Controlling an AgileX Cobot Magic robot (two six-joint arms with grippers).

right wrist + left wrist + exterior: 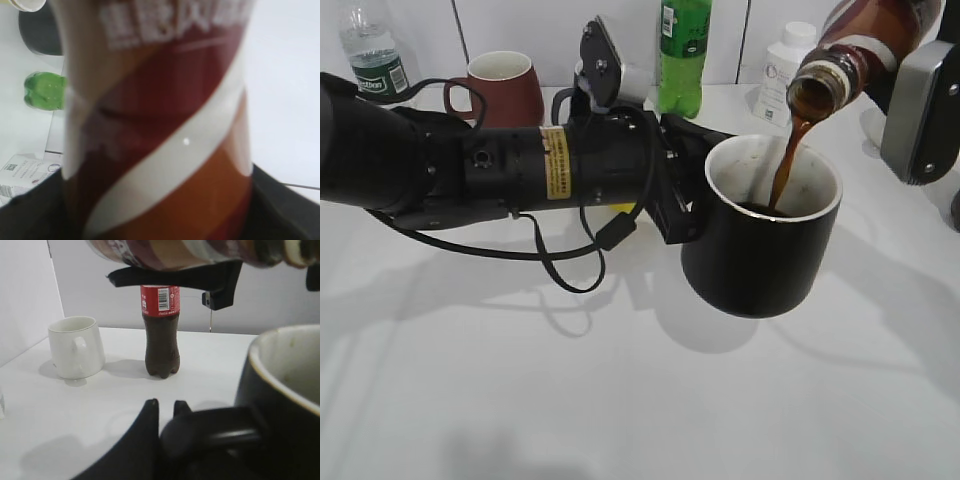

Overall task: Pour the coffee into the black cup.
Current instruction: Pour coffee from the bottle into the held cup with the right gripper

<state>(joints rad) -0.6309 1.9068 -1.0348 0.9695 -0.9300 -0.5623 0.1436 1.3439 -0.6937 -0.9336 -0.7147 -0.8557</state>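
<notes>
The black cup [760,240], white inside, hangs by its handle [215,432] in my left gripper [682,205], which is shut on that handle. Its fingertips [150,410] show just past the handle in the left wrist view. Above the cup, my right gripper [905,60] is shut on the brown coffee bottle [865,40], which is tipped mouth-down. A dark brown stream of coffee [785,165] falls from the mouth into the cup, where dark liquid has pooled. The bottle's label [160,125] fills the right wrist view.
Along the back wall stand a maroon mug [500,85], a green bottle [682,55], a white bottle [785,65] and a water bottle [372,50]. A white mug [75,347] and a cola bottle [161,335] stand beyond the cup. A cable [570,270] loops under the left arm.
</notes>
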